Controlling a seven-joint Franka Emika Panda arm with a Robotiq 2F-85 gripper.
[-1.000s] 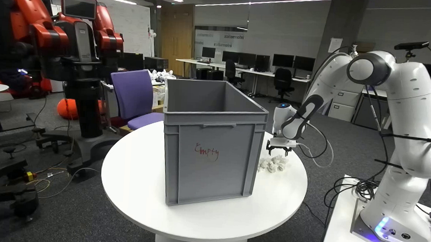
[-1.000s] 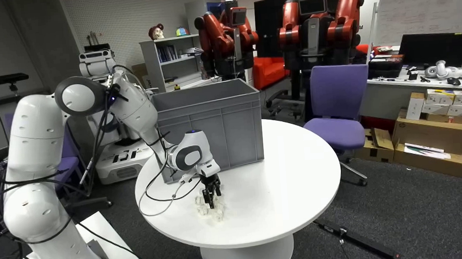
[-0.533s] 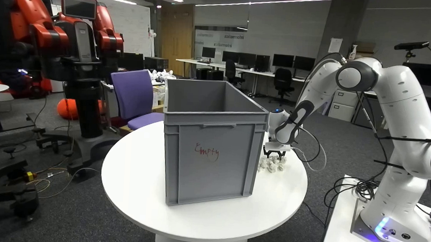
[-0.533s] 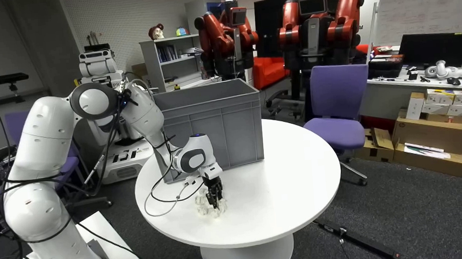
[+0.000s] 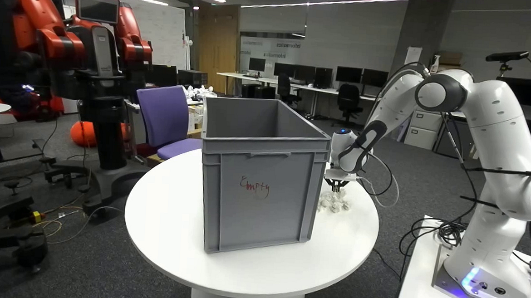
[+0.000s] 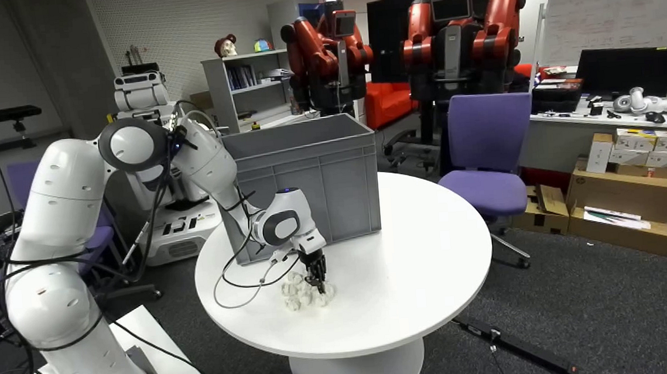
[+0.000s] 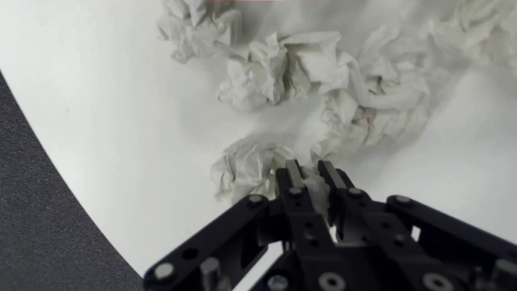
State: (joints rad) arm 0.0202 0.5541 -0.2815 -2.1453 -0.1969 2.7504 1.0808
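Note:
Black gripper fingers (image 7: 294,173) stand close together in the wrist view, with a crumpled white paper piece (image 7: 318,192) pinched between them. My gripper (image 7: 308,163) is thus shut on that paper. Just left of the fingers lies a paper ball (image 7: 246,167), and more crumpled papers (image 7: 295,70) spread above them. In both exterior views the gripper (image 5: 336,189) points down over the paper pile (image 6: 299,295), low above the round white table (image 6: 415,269). How much paper is held is partly hidden by the fingers.
A tall grey open-topped bin (image 5: 263,194), marked "Empty" in red, stands on the table right beside the arm's hand. Cables (image 6: 242,302) hang from the wrist to the table. A purple chair (image 6: 484,159) stands close by the table.
The gripper has come down to the paper pile and its fingers have drawn together around paper. Over the last half second the hand has risen slightly.

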